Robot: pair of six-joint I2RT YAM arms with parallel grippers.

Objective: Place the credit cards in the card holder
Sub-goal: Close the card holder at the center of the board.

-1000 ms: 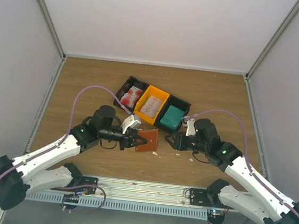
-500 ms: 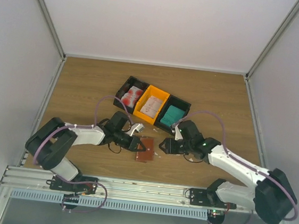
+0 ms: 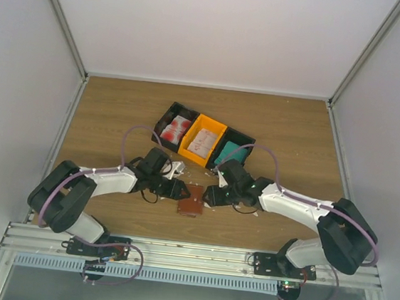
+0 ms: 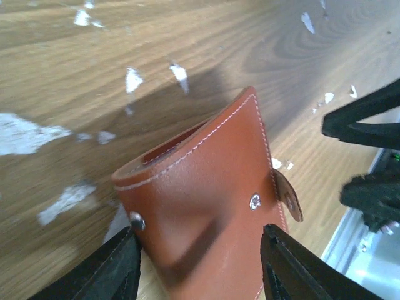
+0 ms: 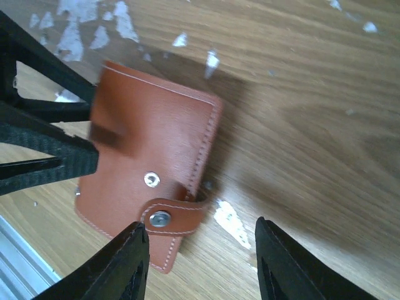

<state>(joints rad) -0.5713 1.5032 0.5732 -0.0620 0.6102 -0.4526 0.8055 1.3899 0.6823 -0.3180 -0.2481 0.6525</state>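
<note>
The card holder [image 3: 190,206] is a brown leather wallet, folded shut, lying on the wood between both grippers. In the left wrist view the card holder [image 4: 206,187] fills the gap between the spread fingers of my left gripper [image 4: 200,272], which stands open [image 3: 180,189]. My right gripper [image 3: 209,196] is open too. In its wrist view the card holder [image 5: 150,150] lies ahead and left of the right gripper [image 5: 209,262], its snap strap beside the left finger. The credit cards sit in trays: white-and-red [image 3: 178,127], pale [image 3: 201,143], teal [image 3: 230,153].
Three joined trays, black [image 3: 169,112], orange [image 3: 214,126] and black [image 3: 244,137], stand behind the grippers. Small white scraps [image 4: 28,132] [image 5: 231,222] litter the wood around the wallet. The table's metal front rail [image 3: 189,253] runs just below.
Both arms have come down low over the table and closer together. The left jaws have opened, and the wallet has shifted down toward the front edge.
</note>
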